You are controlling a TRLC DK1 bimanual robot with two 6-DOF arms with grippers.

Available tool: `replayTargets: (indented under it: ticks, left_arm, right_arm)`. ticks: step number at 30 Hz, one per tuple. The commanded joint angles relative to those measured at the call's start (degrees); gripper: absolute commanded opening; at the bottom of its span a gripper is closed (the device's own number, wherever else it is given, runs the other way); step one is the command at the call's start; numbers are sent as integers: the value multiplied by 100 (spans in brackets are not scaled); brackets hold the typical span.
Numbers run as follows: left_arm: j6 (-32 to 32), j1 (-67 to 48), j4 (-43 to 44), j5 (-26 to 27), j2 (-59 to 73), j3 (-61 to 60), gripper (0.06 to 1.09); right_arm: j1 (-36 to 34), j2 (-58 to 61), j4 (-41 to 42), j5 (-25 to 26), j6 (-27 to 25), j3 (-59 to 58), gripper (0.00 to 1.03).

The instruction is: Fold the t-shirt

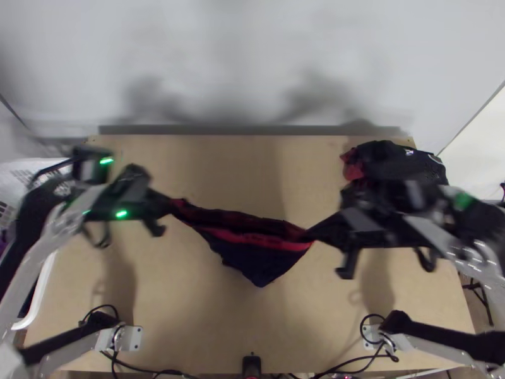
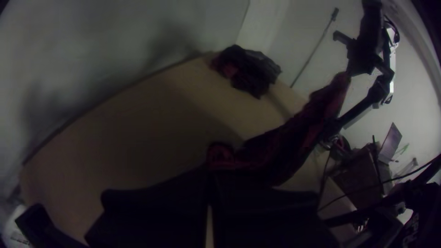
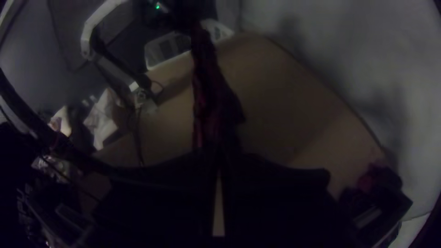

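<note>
- My left gripper, with its wide flat black fingers [image 1: 166, 205], is closed to a narrow slit, its tips pinching one end of the soft black and dark-red t-shirt [image 1: 251, 242].
- My right gripper, a matching flat black pair [image 1: 315, 236], is closed just as narrowly on the opposite end, so the cloth has a hold at both sides. I cannot tell which hem, sleeve or shoulder lies in either grip.
- The t-shirt hangs between the two over the middle of the light wooden table [image 1: 208, 309], drawn into slanting folds along the top and sagging to a point on the near side. I take this two-ended hold to be for straightening the fabric and letting gravity pull the creases out before it is laid down.
- The wide spacing of my grippers probably serves to keep the top edge from bunching.
- At the table's far right corner sits a bunched heap of black and red cloth [image 1: 385, 158], apart from the middle, presumably to leave folding room.
- Folding itself looks hardly begun, in my judgement: next I would want the shirt lowered evenly and spread flat, since a lopsided release could leave the sagging point doubled underneath.
</note>
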Motion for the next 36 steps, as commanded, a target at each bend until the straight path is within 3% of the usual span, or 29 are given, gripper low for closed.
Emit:
replayTargets:
  ticks: [1,4,9,13,18,21,27,33,36]
  left_arm:
    - [-195,669,-334,32,-1405,-61,9]
    - [-195,652,-475,94,-1748,-35,9]
    - [-230,195,-1037,867,-2091,-114,9]
    - [-230,-201,-1415,1096,-2346,-298,9]
    - [-389,-262,-1301,1596,-2469,-764,9]
    - [-424,-280,-528,1570,-2442,-1538,9]
    - [-327,-517,1819,1509,-1431,-3454,9]
    - [-406,-728,3454,1500,643,-3568,9]
    - [-389,-482,3638,1473,1574,-3120,9]
  right_arm:
    - [-636,-947,117,-217,304,-143,3]
    - [-671,-1334,143,-411,348,-530,3]
    - [-697,-2178,319,-956,532,-1857,3]
    - [-671,-2670,319,-1237,664,-2358,3]
    - [-706,-2977,565,-1439,717,-3035,3]
    - [-697,-2986,1180,-1439,840,-3553,3]
    - [-609,-1976,2490,-1404,813,-4274,3]
    - [-873,-376,3343,-1404,321,-4353,3]
    - [-1154,257,3448,-1395,207,-3914,3]
